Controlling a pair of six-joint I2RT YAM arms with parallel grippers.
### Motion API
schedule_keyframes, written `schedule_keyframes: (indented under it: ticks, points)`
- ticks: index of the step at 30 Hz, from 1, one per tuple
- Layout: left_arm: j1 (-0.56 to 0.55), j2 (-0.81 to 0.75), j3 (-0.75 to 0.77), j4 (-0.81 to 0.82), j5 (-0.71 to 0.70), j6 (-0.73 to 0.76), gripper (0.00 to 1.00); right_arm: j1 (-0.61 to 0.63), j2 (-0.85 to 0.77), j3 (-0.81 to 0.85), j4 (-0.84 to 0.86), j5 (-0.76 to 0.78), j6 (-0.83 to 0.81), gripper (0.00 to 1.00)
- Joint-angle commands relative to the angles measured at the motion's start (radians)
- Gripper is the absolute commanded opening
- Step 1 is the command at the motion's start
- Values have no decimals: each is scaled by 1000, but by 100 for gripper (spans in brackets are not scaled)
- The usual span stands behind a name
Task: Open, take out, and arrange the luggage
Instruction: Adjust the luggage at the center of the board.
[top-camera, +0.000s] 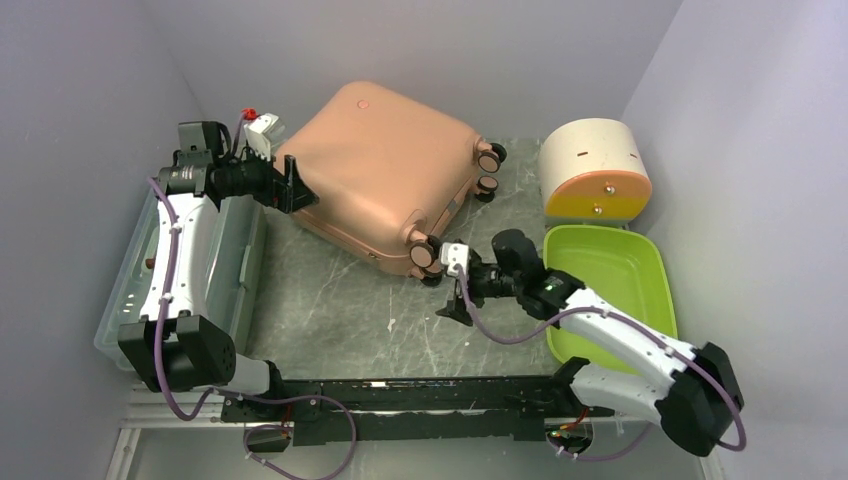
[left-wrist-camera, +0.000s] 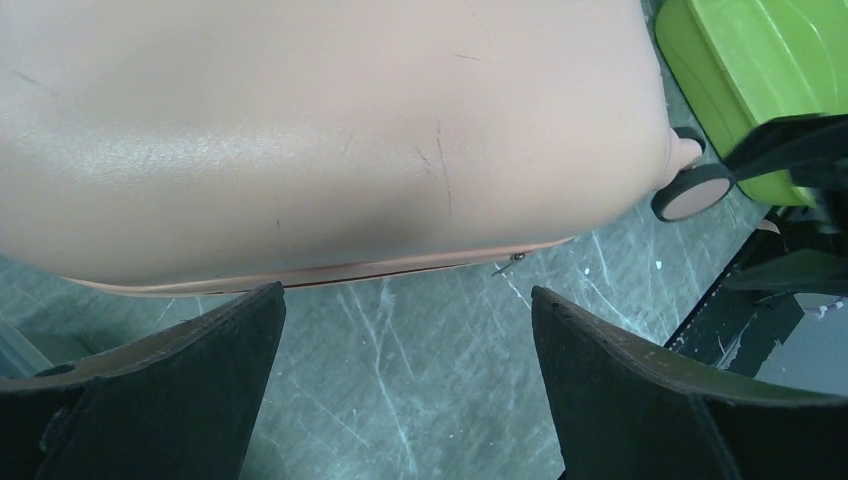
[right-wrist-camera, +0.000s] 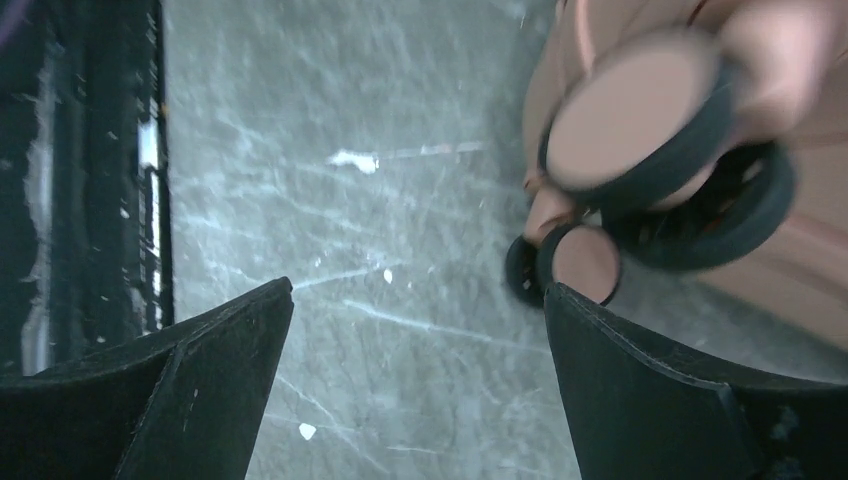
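On the worktop (top-camera: 330, 300) the closed luggage (top-camera: 385, 175) lies flat, handle and lining hidden. Left jaws and right jaws stand spread, empty; a blurred wheel (right-wrist-camera: 630, 125) looms near the right jaws.

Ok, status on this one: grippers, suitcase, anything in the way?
Left gripper open, empty, beside the suitcase. Right gripper open, empty, by its near wheels. Suitcase closed, lying on the table. Nothing on top of it.
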Motion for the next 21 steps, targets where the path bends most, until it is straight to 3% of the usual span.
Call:
schedule_keyframes:
  ticks: [1, 4, 10, 15, 21]
  points:
    - [-10, -37, 29, 8, 41, 14, 99, -5, 47, -126, 363, 85, 38, 100]
    - [-11, -44, 15, 21, 40, 4, 99, -38, 99, -145, 492, 112, 77, 100]
    - [-11, -57, -7, 39, 31, -1, 99, -150, 202, -244, 876, -134, 260, 99]
    - [-11, -64, -17, 43, 30, 2, 99, -157, 317, -210, 914, -176, 306, 93]
    - [-12, -67, -17, 47, 35, -1, 99, -207, 466, -202, 1129, -269, 486, 89]
